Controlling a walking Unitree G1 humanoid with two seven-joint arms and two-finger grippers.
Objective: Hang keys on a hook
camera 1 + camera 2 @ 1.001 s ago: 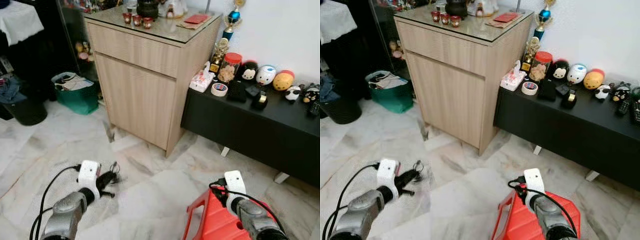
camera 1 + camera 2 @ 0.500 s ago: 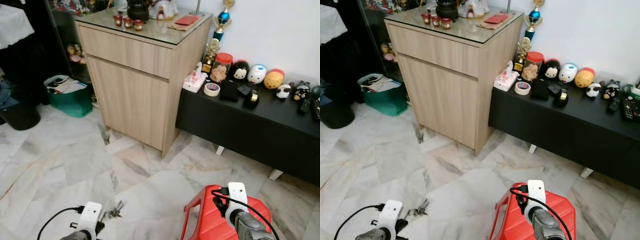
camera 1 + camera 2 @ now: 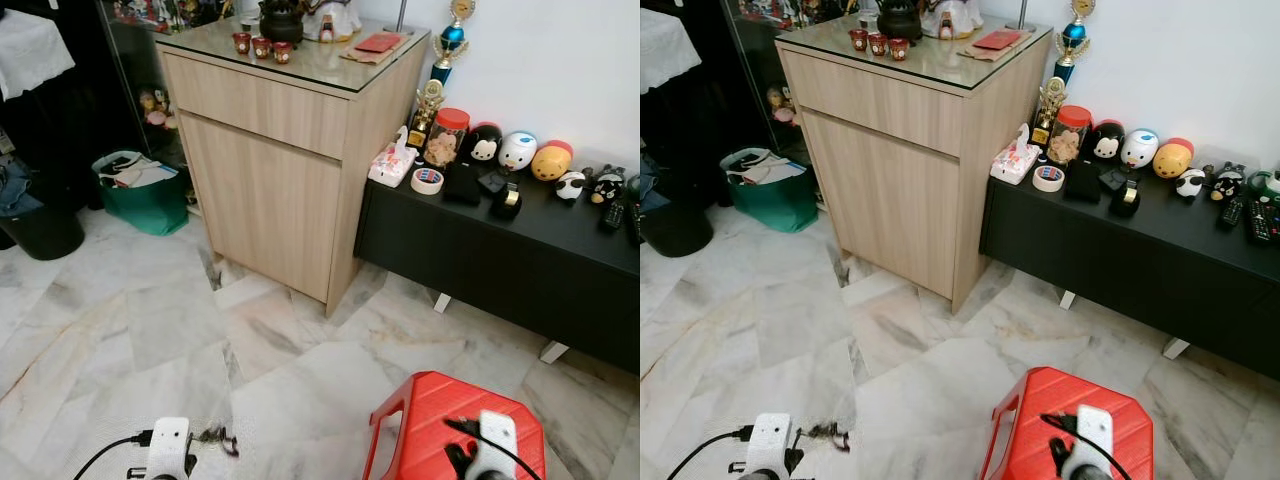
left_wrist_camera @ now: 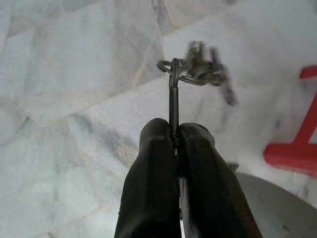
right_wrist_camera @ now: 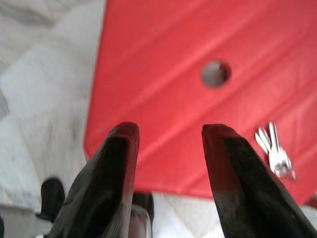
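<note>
The left gripper (image 4: 176,136) is pinched tight on a thin metal shaft, and the bunch of keys (image 4: 198,69) hangs from a ring at its far end — just beyond the fingertips, over the marble floor (image 3: 150,330). The right gripper (image 5: 168,134) hovers with fingers spread above a red plastic stool (image 5: 198,99) — a second set of silver keys (image 5: 275,151) lies on the seat beside one fingertip.

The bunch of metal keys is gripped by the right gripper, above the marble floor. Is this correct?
Not the right one. The left gripper pinches the bunch of metal keys above the marble floor, as the left wrist view shows; the right gripper is open.
</note>
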